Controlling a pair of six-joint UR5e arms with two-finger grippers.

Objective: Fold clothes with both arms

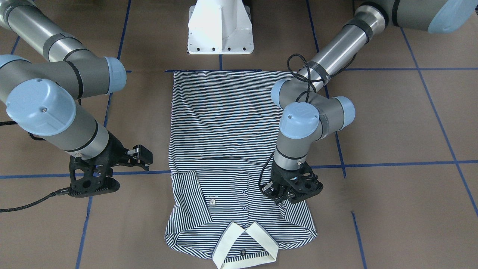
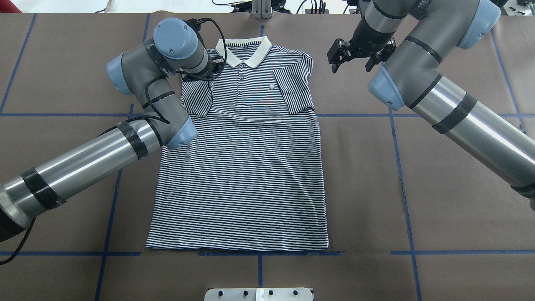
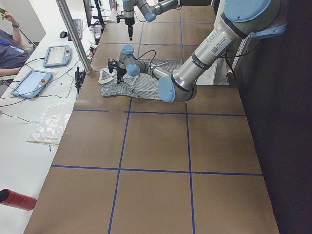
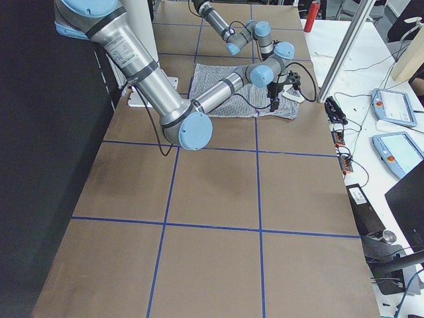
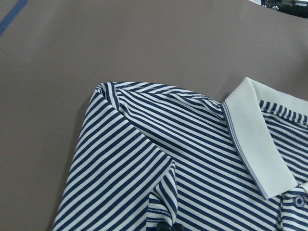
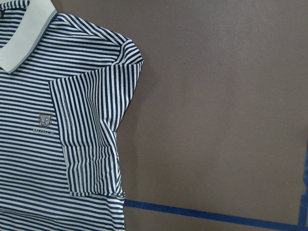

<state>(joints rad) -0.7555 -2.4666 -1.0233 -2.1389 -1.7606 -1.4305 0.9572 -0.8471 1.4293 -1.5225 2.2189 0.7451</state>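
Observation:
The striped polo shirt (image 2: 242, 175) lies flat on the brown table, its cream collar (image 2: 243, 48) on the far side from the robot. Both short sleeves are folded in over the chest. My left gripper (image 1: 276, 196) is down on the folded left sleeve (image 5: 120, 192) and looks shut on its hem; a dark fingertip (image 5: 163, 227) pokes in at the bottom of the left wrist view. My right gripper (image 2: 351, 66) hangs open above bare table, just right of the folded right sleeve (image 6: 86, 139), touching nothing. The chest logo (image 6: 44, 118) faces up.
The white pedestal base (image 1: 220, 30) stands at the hem end of the shirt. Blue tape lines (image 2: 418, 115) cross the table. A side bench with tablets (image 3: 30, 83), cables and a person's arm (image 3: 9, 48) runs beyond the collar end.

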